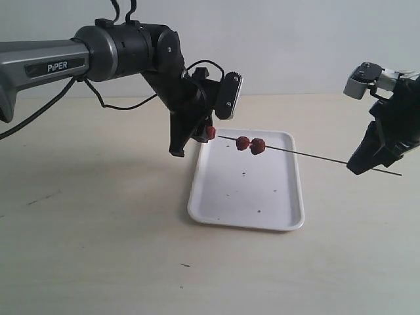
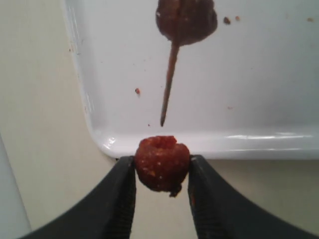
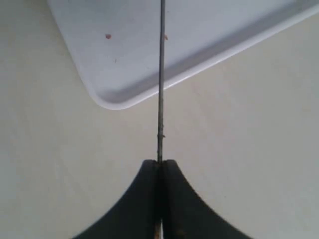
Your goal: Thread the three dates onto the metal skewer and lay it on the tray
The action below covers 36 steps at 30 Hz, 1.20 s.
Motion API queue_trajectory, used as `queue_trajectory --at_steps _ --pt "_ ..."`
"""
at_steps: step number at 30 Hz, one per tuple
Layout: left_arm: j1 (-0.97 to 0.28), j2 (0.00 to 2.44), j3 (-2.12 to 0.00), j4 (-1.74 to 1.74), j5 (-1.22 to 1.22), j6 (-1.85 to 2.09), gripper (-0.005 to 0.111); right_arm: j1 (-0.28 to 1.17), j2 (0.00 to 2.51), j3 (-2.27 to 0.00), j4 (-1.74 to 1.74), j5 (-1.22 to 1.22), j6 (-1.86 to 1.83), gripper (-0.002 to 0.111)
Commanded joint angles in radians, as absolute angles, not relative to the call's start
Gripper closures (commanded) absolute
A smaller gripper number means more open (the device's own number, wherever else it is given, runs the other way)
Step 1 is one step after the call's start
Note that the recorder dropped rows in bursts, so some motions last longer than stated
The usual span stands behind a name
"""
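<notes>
My right gripper (image 1: 363,163) is shut on the metal skewer (image 1: 308,155), holding it level above the white tray (image 1: 216,210). Two dates (image 1: 251,144) sit threaded side by side on the skewer over the tray's far part. The third date (image 2: 162,163) is pinched in my left gripper (image 1: 209,133), just off the skewer's free tip (image 2: 163,122) and in line with it. In the right wrist view the skewer (image 3: 160,99) runs straight out from the closed fingers (image 3: 147,184) across the tray's corner (image 3: 107,99).
The tray (image 2: 199,142) lies on a pale tabletop (image 1: 98,249), with small dark specks on its floor. Left arm and its cable (image 1: 118,105) hang over the table's left part.
</notes>
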<state>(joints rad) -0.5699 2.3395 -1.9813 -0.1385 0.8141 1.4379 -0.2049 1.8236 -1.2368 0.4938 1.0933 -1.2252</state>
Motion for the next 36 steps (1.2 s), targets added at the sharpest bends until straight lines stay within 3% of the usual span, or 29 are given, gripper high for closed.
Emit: queue_trajectory --at_steps 1,36 --pt "-0.568 2.334 -1.977 -0.141 0.810 1.427 0.070 -0.209 1.812 -1.245 0.516 1.101 -1.244 0.108" --pt "-0.568 2.349 -1.977 -0.161 0.808 1.411 0.070 -0.209 1.812 -1.245 0.522 1.076 -1.263 0.108"
